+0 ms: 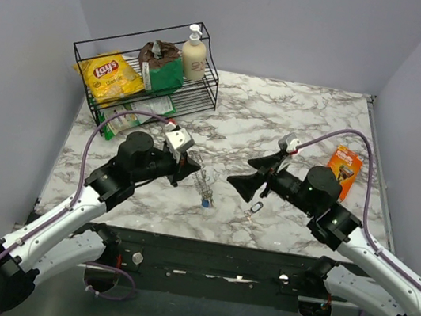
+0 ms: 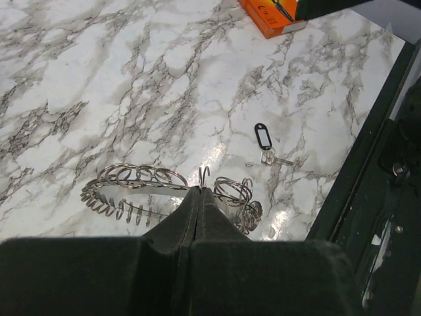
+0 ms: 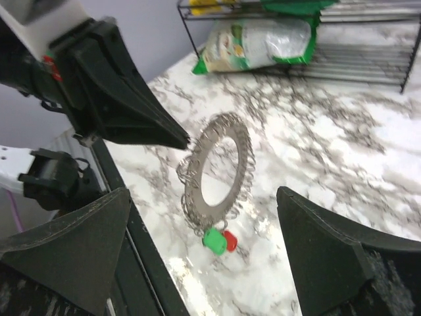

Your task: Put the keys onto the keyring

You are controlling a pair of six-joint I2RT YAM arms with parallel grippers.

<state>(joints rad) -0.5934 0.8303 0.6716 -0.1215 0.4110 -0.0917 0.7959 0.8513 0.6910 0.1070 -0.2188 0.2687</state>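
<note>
left gripper [image 2: 199,195]: fingers squeezed flat together, tips pinching the keyring's wire rim, with one little hooked wire end poking up just past them

keyring [image 2: 131,179]: seen pretty much edge-on, silvery coiled loops fanning out either side of the fingertips; can't tell if it touches the table

black key tag [image 2: 263,136]: beyond the keyring and a bit right, near but not touching, lying flat, white label window

silvery key [image 2: 281,160]: tiny, on the tag's end nearest the keyring

orange pack [image 2: 266,16]: way beyond the keyring, cut off by the top edge

table [image 2: 99,79]: white marble, grey veins, under the keyring

black frame [image 2: 368,197]: right of the keyring, along the table edge
</note>
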